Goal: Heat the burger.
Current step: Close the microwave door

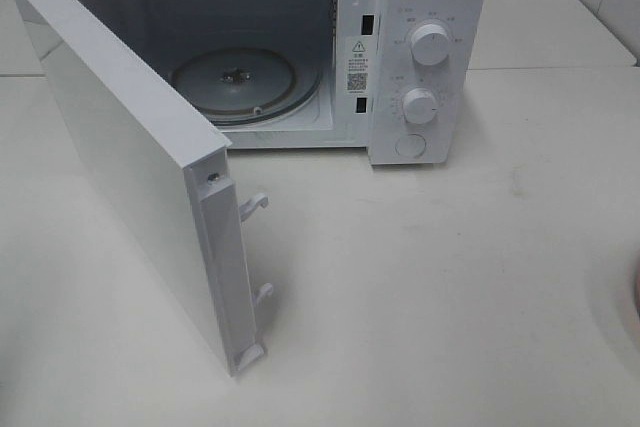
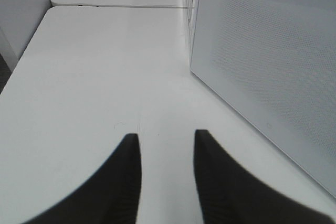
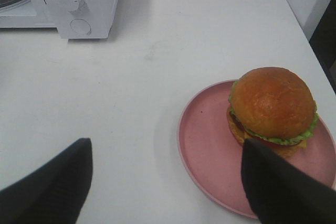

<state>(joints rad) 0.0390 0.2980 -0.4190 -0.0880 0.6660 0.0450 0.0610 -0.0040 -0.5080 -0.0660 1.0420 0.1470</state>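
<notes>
Golden-brown glossy burger [image 3: 273, 109], green lettuce frill, on pink plate [image 3: 205, 145]

I see a glossy bun on the burger [image 3: 273, 103], matt pink plate [image 3: 210, 145], smooth white counter [image 1: 450, 297], glossy white microwave [image 1: 430, 7] door [image 1: 130, 157], glass turntable [image 1: 245, 82].

Warning triangle, QR code on microwave [image 1: 430, 57] sticker [image 1: 358, 64]

Left hand [image 2: 167, 174] fingers slightly apart; right hand [image 3: 167, 182] spread wide, both empty.
</notes>
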